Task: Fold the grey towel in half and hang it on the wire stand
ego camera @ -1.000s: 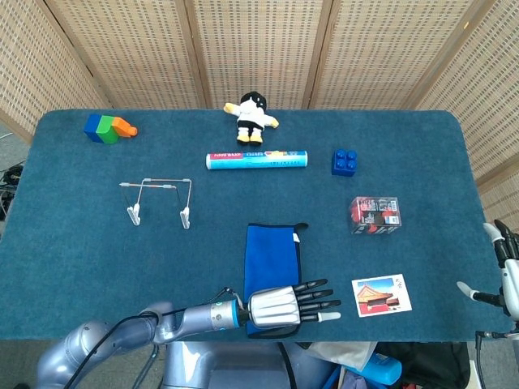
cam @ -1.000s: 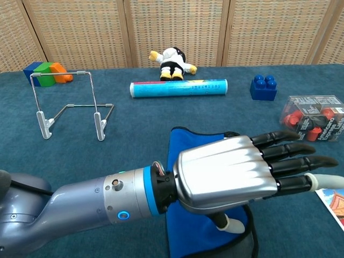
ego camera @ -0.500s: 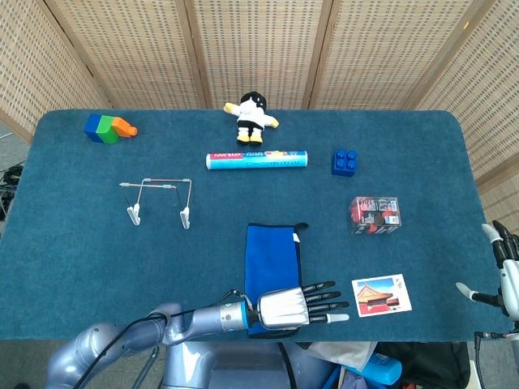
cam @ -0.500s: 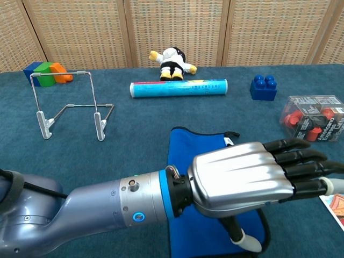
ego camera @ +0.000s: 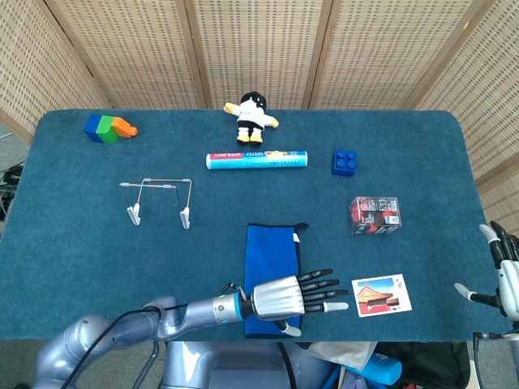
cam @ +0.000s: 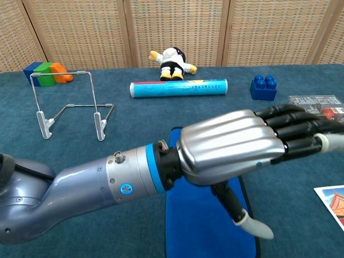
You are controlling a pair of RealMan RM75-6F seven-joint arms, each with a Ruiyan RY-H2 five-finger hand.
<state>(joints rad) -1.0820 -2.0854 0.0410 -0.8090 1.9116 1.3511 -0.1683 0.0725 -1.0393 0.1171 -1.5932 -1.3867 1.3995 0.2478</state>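
A plush doll (ego camera: 253, 116) is lying at the top centre of the head view, with a tube (ego camera: 257, 160) lying crosswise just below it and a blue brick (ego camera: 345, 161) to the right. Coloured blocks (ego camera: 108, 127) are sitting at the upper left. A clear box (ego camera: 375, 214) is resting at the right, and a postcard (ego camera: 381, 295) is lying below it near the bench (ego camera: 81, 243) edge.

The wire stand (ego camera: 158, 200) is standing left of centre, well apart from the towel (ego camera: 272, 259), which looks blue and is lying flat, lengthwise, in the lower centre. Nothing is lying between the two.

The left hand (ego camera: 293, 297) is reaching in from the lower left, back upward, over the towel's near right corner. Its fingers (ego camera: 323, 284) are stretching out straight toward the postcard, slightly apart, with the thumb pointing down, and it is holding nothing. In the chest view it is hovering above the cloth (cam: 207, 226).

The right hand (ego camera: 504, 275) is showing only at the lower right frame edge, off the bench; its fingers are spreading with nothing between them.
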